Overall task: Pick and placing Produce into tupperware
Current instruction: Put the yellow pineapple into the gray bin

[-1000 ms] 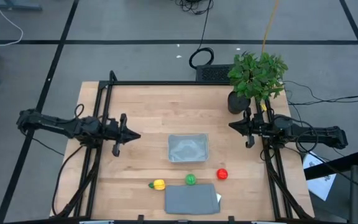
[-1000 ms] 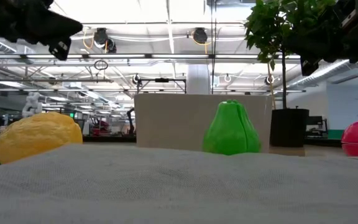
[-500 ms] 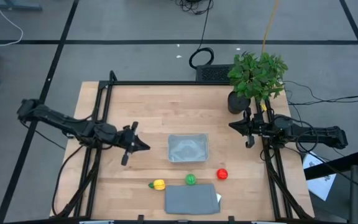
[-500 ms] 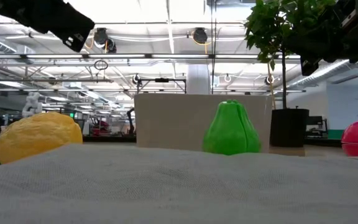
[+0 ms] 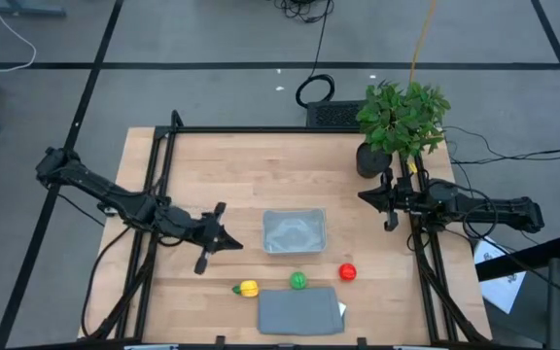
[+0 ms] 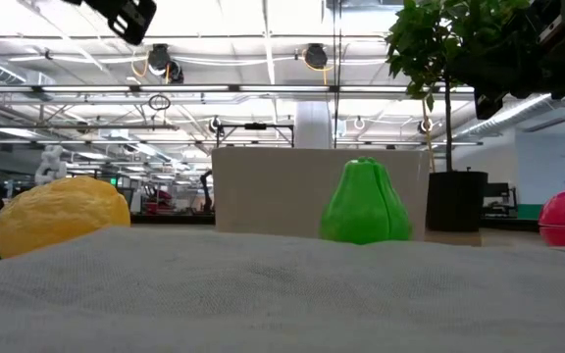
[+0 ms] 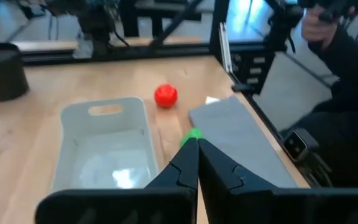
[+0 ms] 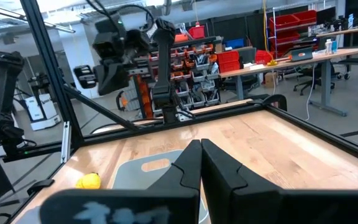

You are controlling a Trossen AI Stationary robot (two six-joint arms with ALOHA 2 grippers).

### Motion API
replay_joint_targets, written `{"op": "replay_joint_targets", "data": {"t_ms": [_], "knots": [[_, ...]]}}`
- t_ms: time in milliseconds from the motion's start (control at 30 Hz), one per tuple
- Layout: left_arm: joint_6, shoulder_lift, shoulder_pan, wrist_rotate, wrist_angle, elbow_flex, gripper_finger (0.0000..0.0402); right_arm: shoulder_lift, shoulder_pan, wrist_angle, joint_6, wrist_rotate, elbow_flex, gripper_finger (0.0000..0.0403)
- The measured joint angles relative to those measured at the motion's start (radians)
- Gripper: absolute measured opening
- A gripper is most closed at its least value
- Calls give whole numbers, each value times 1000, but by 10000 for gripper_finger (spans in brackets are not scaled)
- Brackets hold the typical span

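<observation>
The clear tupperware (image 5: 295, 231) sits mid-table; it also shows in the left wrist view (image 7: 104, 149). Near the front edge lie the yellow piece (image 5: 248, 288), the green one (image 5: 298, 280) and the red round one (image 5: 347, 272). My left gripper (image 5: 235, 243) is shut and empty, left of the tupperware and above the table, pointing toward the tupperware. In its wrist view the shut fingertips (image 7: 193, 144) stand in front of the green piece (image 7: 194, 133), with the red one (image 7: 165, 95) beyond. My right gripper (image 5: 364, 195) is shut and empty at the right, beside the plant.
A flat grey lid (image 5: 299, 311) lies at the front edge, just in front of the produce as the low view sees it. A potted plant (image 5: 402, 122) stands at the far right corner. A person in dark clothes (image 7: 347, 93) stands beyond the table's edge.
My left gripper has moved toward the table's right and near edges, closing on the tupperware and the produce, and has turned to point more toward the near right. Its fingers stay shut. My right arm has kept still.
</observation>
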Motion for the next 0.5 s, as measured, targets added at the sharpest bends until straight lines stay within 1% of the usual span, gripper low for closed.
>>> {"op": "replay_joint_targets", "data": {"t_ms": [267,500], "knots": [[-163,135,-51,-26,-339,244,4,0,0,0,0,0,0,0],[-276,265,-55,36,-589,461,6,0,0,0,0,0,0,0]]}}
